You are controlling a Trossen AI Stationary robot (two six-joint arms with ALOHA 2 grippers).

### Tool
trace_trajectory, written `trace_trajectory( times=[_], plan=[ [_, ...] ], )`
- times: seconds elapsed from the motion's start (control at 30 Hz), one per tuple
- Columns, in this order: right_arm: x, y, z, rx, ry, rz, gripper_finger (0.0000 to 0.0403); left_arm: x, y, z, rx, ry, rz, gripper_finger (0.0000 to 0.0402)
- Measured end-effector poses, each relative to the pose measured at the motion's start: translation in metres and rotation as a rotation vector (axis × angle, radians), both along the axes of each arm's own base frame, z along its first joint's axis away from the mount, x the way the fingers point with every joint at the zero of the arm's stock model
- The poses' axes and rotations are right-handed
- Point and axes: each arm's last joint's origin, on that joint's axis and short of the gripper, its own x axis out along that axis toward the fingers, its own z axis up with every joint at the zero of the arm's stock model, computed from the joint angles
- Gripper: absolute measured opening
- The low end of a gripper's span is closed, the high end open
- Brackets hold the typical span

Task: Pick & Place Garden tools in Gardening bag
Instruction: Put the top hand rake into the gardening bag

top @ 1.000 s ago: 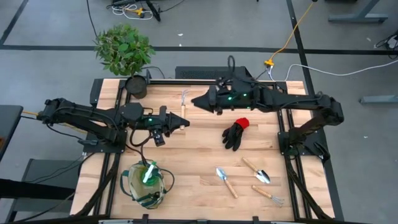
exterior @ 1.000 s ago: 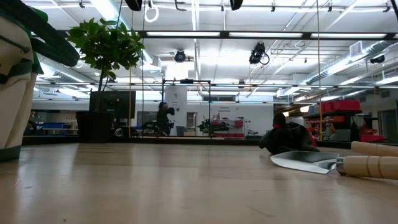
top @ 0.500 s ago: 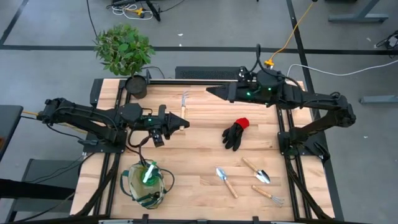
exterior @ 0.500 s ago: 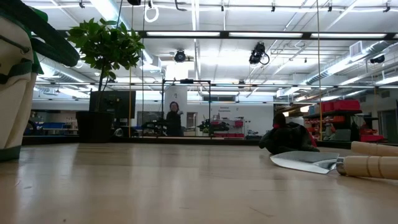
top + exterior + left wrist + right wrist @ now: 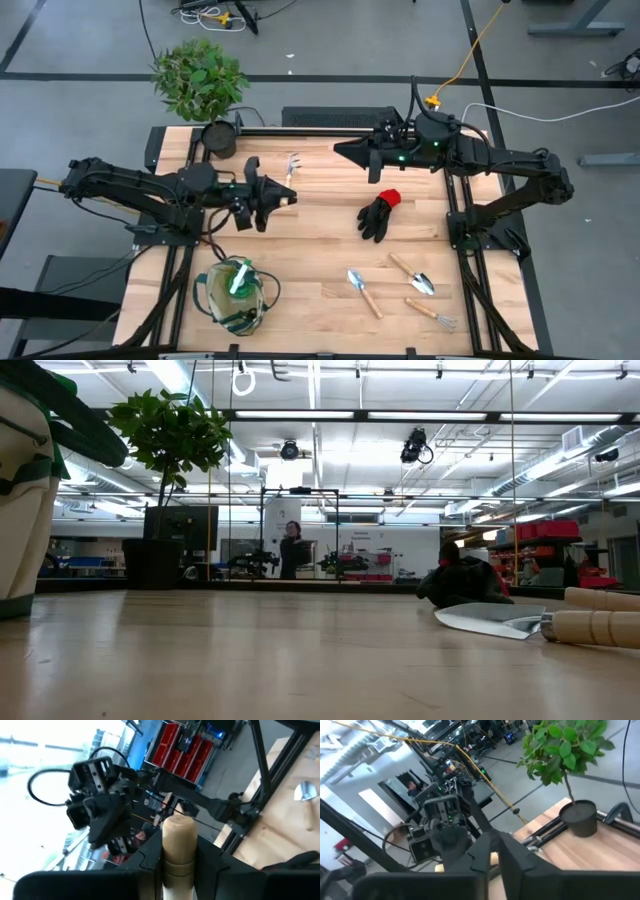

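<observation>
Above the table, left gripper clenches a hand fork (wooden-handled); right gripper's state unclear.

- The table has a light wooden plank top and stands on a grey floor marked with dark lines.
- A yellow cable runs across the floor behind the table.
- Long ceiling light strips illuminate the hall.
- Red storage bins sit on shelving at one side.
- A person stands in the far background.
</observation>
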Motion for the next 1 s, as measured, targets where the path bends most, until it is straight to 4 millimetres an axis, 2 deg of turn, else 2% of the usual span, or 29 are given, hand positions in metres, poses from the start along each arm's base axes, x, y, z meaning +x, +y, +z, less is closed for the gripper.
trace_trajectory(
  times=[0.17, 0.5, 0.67, 0.77, 1.0],
  plan=[
    [-0.002, 0.000, 0.001, -0.007, -0.001, 0.001, 0.0004, 0.000, 0.000, -0.001, -0.161, 0.008, -0.015, 0.0073],
    [-0.002, 0.002, 0.000, -0.041, 0.017, 0.013, 0.0002, 0.001, 0.001, -0.001, -0.485, 0.011, -0.045, 0.0073],
    [-0.003, 0.002, 0.000, -0.120, 0.029, 0.018, 0.0001, -0.002, 0.003, 0.000, -0.666, -0.011, -0.010, 0.0076],
    [-0.005, 0.005, 0.001, -0.184, 0.030, 0.026, 0.0001, -0.009, 0.005, 0.003, -0.762, -0.027, 0.004, 0.0073],
    [-0.019, 0.024, 0.008, -0.397, 0.045, 0.034, 0.0001, -0.041, 0.009, 0.013, -0.920, -0.017, -0.008, 0.0075]
  ],
)
